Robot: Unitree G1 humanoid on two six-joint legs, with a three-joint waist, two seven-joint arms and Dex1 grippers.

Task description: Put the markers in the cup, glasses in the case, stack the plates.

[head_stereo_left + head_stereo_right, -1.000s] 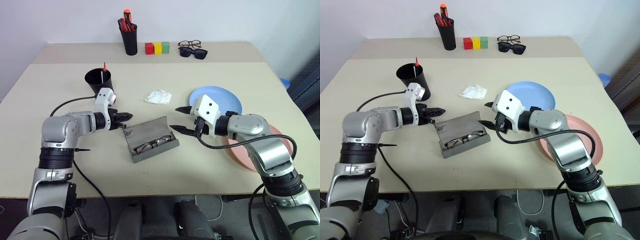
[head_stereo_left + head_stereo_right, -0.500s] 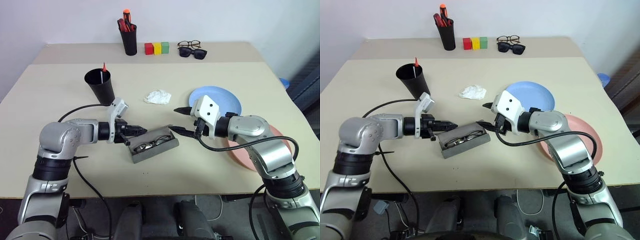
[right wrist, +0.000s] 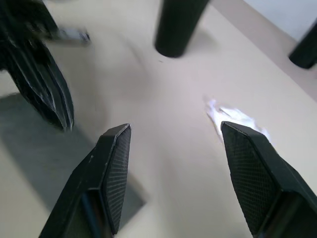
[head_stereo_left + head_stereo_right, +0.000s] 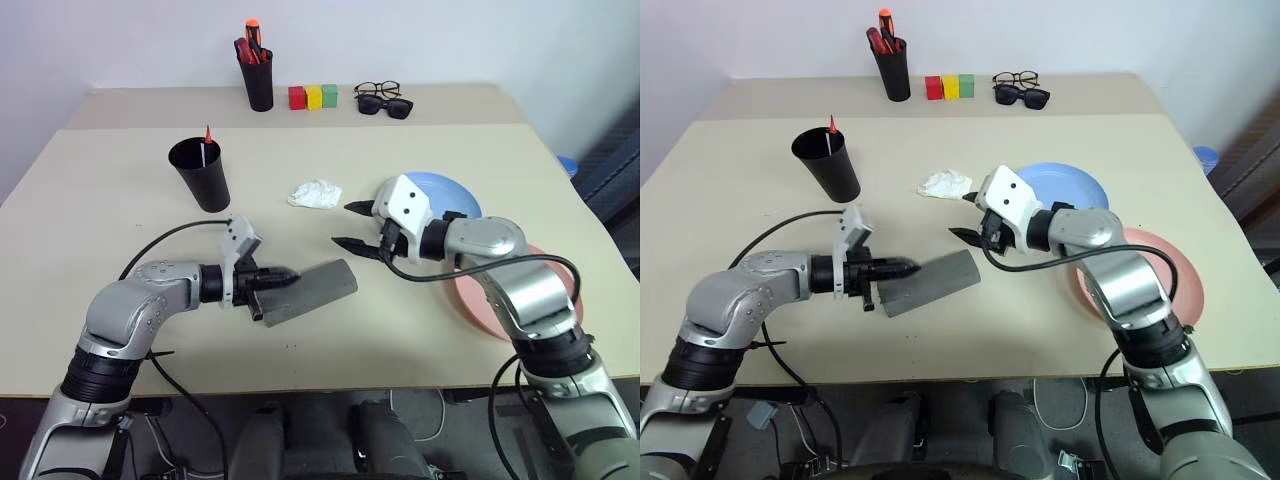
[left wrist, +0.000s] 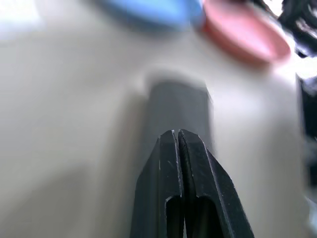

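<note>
From the head camera's left eye, the grey case [image 4: 308, 290] lies lid-up, closed, on the bench [image 4: 110, 190], with the left gripper [image 4: 283, 278] pinched together, its tips resting on the lid's near end. The risk, as I judge it, is that the lid has not latched and springs up once the tips lift, or that sideways pressure slides the case. The right gripper [image 4: 347, 225] hovers just beyond the case's far end, jaws apart and empty. The right eye places the black cup [image 4: 828, 164] well apart behind, marker tips poking from it, and the blue plate [image 4: 1072, 186] beside the pink plate [image 4: 1160, 275], side by side, not yet stacked. The left wrist camera looks along its two fingers [image 5: 171, 148] pressed flat together over the grey lid; they clamp nothing. The right wrist camera has its pads [image 3: 116, 173] spread wide above bare bench, a crumpled tissue [image 3: 233, 116] ahead, touching nothing.
</note>
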